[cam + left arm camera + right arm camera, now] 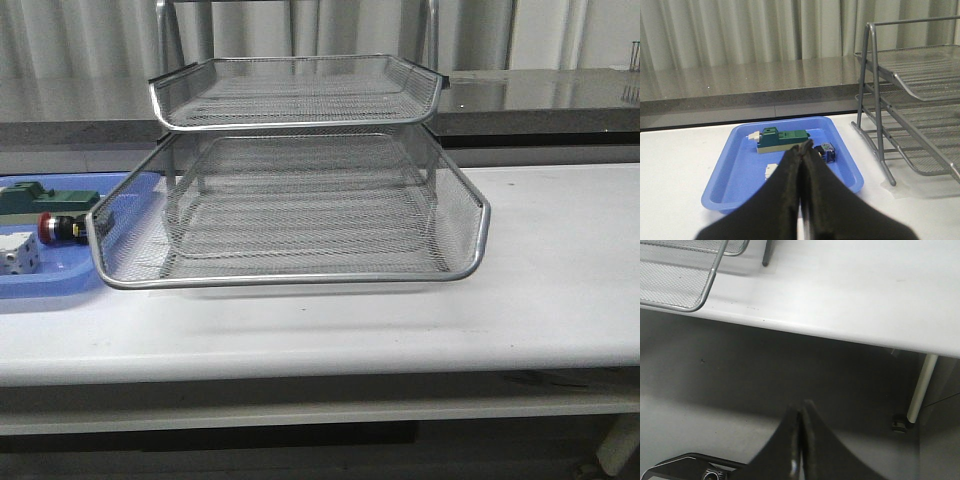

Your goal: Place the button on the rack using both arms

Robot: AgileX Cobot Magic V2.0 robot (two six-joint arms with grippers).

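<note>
The rack (300, 200) is silver wire mesh in a fine grid, with shiny chrome rims and grey legs. The tray (60, 275) to its left is flat bright blue. In it, the button (58, 227) shows a red head, a silver collar and a black body; the block (782, 140) is dark green over cream. The counter (540, 290) is plain white. Both hands, left (801, 150) and right (801, 412), are matt black. Pale grey curtains (740, 30) hang in vertical folds.

left gripper (802, 150): two broad matte-black tapered fingers, soft fabric-like surface, thin metallic strip visible along inner seam | right gripper (801, 412): two matching black wedge-shaped fingers, smooth finish, narrow pale line at seam | cables, screws, markings: none discernible | arms: out of front view
</note>
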